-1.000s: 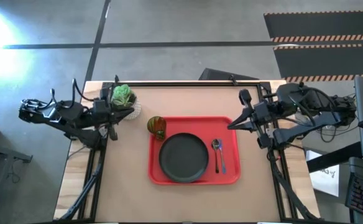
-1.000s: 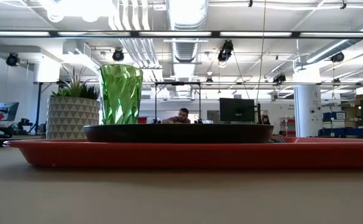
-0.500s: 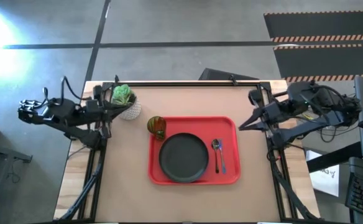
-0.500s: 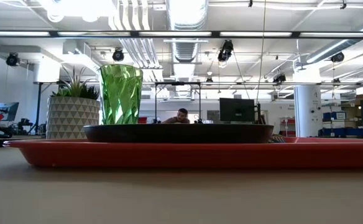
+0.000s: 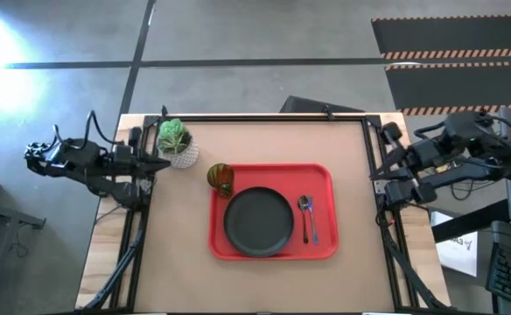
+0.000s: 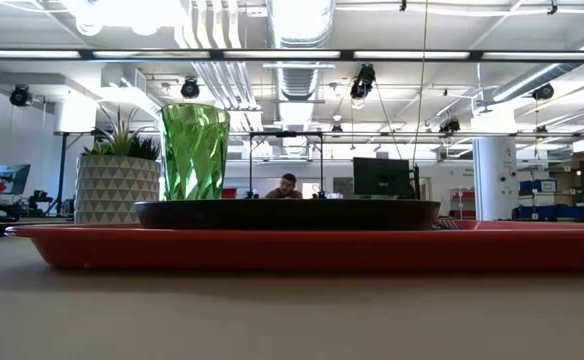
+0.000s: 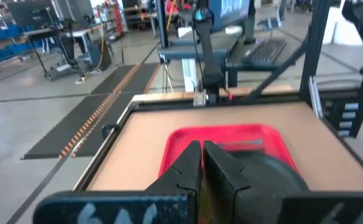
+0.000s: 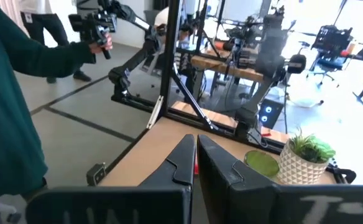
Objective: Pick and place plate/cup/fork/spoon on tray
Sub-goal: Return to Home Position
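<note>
On red rimmed tray (image 5: 325, 210): round dark plate (image 5: 258, 221), metal spoon (image 5: 304, 206) | left pincer (image 7: 202, 163) clenched | right pincer (image 8: 196, 155) clenched

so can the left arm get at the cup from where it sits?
Probably yes. The left gripper sits at the table's left edge, fingers shut; the cup stands on the tray's near corner, with the potted plant just beside the path.
</note>
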Action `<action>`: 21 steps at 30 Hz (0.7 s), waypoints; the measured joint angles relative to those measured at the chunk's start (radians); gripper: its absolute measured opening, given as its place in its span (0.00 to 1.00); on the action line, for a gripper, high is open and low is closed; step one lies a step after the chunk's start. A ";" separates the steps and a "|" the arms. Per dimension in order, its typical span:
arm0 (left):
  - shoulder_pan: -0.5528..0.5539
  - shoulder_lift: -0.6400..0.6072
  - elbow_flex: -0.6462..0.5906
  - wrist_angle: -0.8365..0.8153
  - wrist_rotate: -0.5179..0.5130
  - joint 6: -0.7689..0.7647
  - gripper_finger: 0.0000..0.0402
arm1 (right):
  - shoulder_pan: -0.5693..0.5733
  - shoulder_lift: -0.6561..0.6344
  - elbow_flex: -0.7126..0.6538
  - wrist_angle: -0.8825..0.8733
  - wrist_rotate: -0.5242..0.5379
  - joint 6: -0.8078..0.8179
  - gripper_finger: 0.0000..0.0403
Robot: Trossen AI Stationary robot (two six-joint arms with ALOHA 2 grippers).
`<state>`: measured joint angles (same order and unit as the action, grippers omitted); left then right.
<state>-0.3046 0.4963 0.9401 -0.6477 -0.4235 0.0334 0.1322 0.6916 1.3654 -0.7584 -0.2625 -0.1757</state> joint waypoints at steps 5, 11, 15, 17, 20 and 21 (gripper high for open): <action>0.000 -0.043 -0.030 -0.043 0.014 0.001 0.00 | 0.000 -0.081 -0.108 0.030 0.001 0.006 0.02; 0.000 -0.102 -0.102 -0.022 0.080 0.002 0.00 | 0.000 -0.220 -0.280 0.154 0.001 0.034 0.02; 0.000 -0.145 -0.184 0.077 0.111 0.027 0.00 | 0.000 -0.316 -0.417 0.257 0.001 0.080 0.02; 0.000 -0.169 -0.232 0.124 0.117 0.034 0.00 | 0.000 -0.353 -0.478 0.304 0.000 0.105 0.02; 0.000 -0.212 -0.305 0.157 0.118 0.029 0.00 | 0.000 -0.395 -0.570 0.352 0.001 0.142 0.02; 0.000 -0.229 -0.328 0.179 0.118 0.028 0.00 | 0.000 -0.410 -0.596 0.373 0.001 0.156 0.02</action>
<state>-0.3046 0.2669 0.6121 -0.4684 -0.3058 0.0612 0.1322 0.2813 0.7696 -0.3853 -0.2612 -0.0192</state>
